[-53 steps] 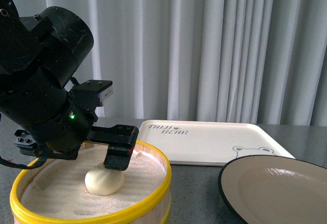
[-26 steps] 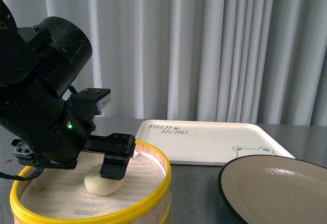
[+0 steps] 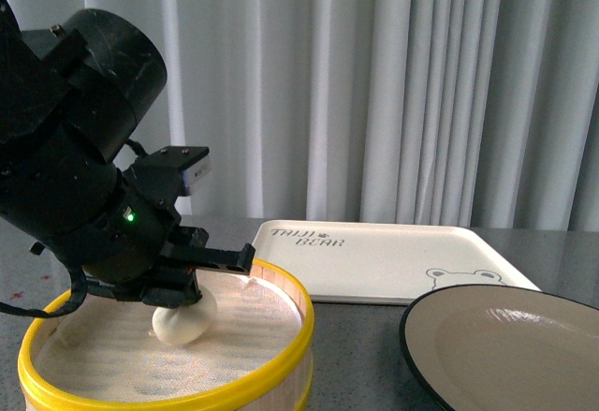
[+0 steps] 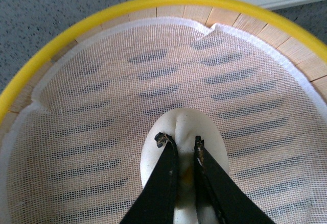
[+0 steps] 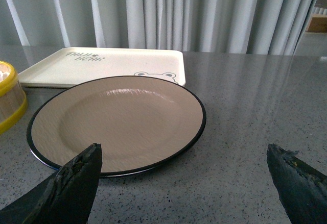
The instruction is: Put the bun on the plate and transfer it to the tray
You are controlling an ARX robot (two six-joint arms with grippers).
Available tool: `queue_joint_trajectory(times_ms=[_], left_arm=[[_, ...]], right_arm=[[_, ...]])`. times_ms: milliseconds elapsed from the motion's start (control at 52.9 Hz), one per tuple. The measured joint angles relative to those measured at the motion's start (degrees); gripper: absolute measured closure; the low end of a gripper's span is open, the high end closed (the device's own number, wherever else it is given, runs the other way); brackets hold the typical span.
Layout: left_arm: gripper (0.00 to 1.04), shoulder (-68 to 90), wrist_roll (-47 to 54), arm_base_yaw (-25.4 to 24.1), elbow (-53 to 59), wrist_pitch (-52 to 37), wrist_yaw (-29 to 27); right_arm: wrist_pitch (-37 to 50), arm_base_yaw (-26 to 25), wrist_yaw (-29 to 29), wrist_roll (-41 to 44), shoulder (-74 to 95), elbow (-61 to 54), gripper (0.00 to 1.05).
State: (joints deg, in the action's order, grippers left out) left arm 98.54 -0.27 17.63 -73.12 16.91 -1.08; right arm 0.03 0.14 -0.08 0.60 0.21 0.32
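Note:
The cream-white bun [image 3: 184, 320] is held just off the mesh liner inside the yellow-rimmed steamer basket [image 3: 281, 285]. My left gripper [image 4: 181, 142] is shut on the bun [image 4: 185, 124], its black fingers pinching into the soft dough. In the front view the left gripper [image 3: 178, 300] reaches down into the basket. The brown plate [image 3: 510, 350] with a black rim sits at the right, and it also shows in the right wrist view [image 5: 117, 119]. The cream tray [image 3: 393, 256] with a bear face lies behind it. My right gripper [image 5: 184, 155] is open and empty, just in front of the plate.
The basket's yellow rim [image 4: 76, 27] rings the bun. The white mesh liner [image 4: 102, 106] covers the slatted basket floor. Grey curtains [image 3: 421, 83] hang behind the grey speckled table [image 5: 255, 112]. The tray also shows in the right wrist view [image 5: 112, 63].
My left gripper has closed onto the bun, squeezing it narrower. The finger that stood in front of the bun has swung in against it. The plate and tray have not moved.

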Motion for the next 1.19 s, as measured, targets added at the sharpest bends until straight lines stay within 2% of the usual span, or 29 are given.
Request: queue_joint_trajectory(times_ms=[265,492,549,681,1040,1192], left_arm=[[1.01,-3.58,2.27,1.2,-0.33,0.0,1.88],[1.01,-4.2,8.46,8.81,-1.07,-5.9,9.25],[1.01,-3.28,10.86,12.0,-2.82,-7.08,11.37],[1.01,0.61,13.4,15.87,-6.88,-7.87,12.63],[1.01,11.52,15.32,22.58,-16.2,-3.67,11.02],[1.01,15.28,14.69,25.2,-20.79,1.11,9.14]], right_arm=[[0.0,0.0,0.0,0.0,0.0,0.0,0.09],[0.0,0.0,0.0,0.0,0.0,0.0,0.09],[0.0,0.0,0.0,0.0,0.0,0.0,0.09],[0.0,0.0,0.0,0.0,0.0,0.0,0.09],[0.0,0.0,0.0,0.0,0.0,0.0,0.09],[0.0,0.0,0.0,0.0,0.0,0.0,0.09]])
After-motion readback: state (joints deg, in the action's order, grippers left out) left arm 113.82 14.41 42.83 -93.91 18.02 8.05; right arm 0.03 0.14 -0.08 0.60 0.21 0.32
